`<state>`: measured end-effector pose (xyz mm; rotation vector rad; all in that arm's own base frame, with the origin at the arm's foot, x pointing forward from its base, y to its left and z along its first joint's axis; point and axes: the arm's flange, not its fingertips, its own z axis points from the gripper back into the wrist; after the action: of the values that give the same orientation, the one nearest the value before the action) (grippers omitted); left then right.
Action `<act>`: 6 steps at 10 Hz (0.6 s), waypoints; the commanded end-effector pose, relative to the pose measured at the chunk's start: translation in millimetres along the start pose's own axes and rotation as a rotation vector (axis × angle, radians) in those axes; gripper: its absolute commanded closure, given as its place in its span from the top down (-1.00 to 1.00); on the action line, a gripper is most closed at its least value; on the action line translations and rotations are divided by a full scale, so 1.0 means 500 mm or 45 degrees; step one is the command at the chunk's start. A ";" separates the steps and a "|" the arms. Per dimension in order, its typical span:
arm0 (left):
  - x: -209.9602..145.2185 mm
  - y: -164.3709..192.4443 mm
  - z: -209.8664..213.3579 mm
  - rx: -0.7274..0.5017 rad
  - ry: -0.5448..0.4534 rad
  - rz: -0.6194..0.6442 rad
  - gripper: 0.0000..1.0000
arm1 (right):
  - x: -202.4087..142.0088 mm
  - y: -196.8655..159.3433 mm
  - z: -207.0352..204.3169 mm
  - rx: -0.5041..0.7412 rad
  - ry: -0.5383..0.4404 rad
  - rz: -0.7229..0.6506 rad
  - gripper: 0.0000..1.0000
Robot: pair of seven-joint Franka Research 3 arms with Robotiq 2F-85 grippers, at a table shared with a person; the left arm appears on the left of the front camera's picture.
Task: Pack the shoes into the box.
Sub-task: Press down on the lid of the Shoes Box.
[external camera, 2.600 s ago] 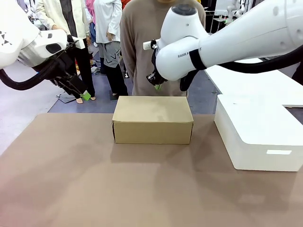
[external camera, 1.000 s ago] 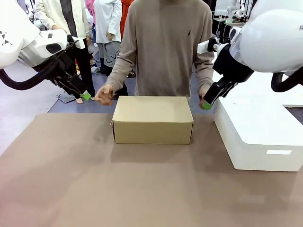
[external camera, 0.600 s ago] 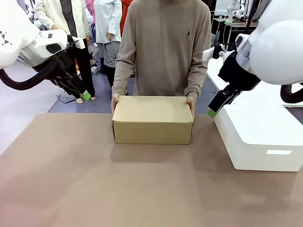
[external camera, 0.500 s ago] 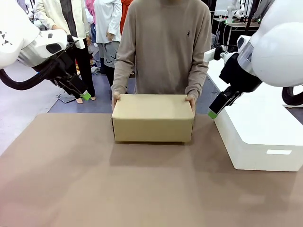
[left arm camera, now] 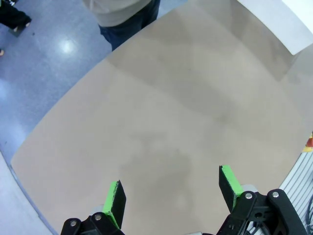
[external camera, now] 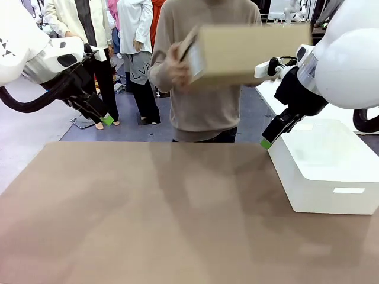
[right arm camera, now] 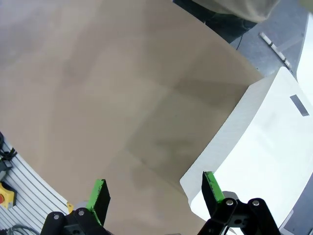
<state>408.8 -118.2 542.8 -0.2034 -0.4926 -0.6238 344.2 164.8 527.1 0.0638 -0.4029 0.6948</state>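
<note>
The tan cardboard box [external camera: 249, 53] is closed and off the table, held at chest height by the person, whose hand [external camera: 177, 68] grips its left end; it is blurred by motion. The shoes are out of view. My left gripper [external camera: 105, 120] hangs high over the table, and in the left wrist view it [left arm camera: 171, 188] is open over bare table. My right gripper [external camera: 265, 142] hangs by the near-left corner of the white block, and in the right wrist view it [right arm camera: 154, 188] is open with nothing between its fingers.
A large white rectangular block [external camera: 331, 171] takes up the table's right side, also seen as a white block [right arm camera: 264, 142] in the right wrist view. The brown table [external camera: 148, 225] spreads across the middle and left. Other people stand behind at the far left.
The person took the box by both ends and lifted it off the table to chest height. My right arm swung from the middle to the right, then held. My left arm has not moved.
</note>
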 end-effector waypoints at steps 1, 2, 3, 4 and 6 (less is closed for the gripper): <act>0.002 0.002 0.002 0.010 0.004 0.012 1.00 | 0.004 -0.001 0.001 -0.004 0.002 0.001 1.00; 0.002 0.002 0.002 0.010 0.004 0.012 1.00 | 0.004 -0.001 0.001 -0.004 0.002 0.001 1.00; 0.002 0.002 0.002 0.010 0.004 0.012 1.00 | 0.004 -0.001 0.001 -0.004 0.002 0.001 1.00; 0.002 0.002 0.002 0.010 0.004 0.012 1.00 | 0.004 -0.001 0.001 -0.004 0.002 0.001 1.00; 0.002 0.002 0.002 0.010 0.004 0.012 1.00 | 0.004 -0.001 0.001 -0.004 0.002 0.001 1.00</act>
<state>408.8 -118.2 542.8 -0.2034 -0.4926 -0.6238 344.2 164.8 527.1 0.0637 -0.4029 0.6948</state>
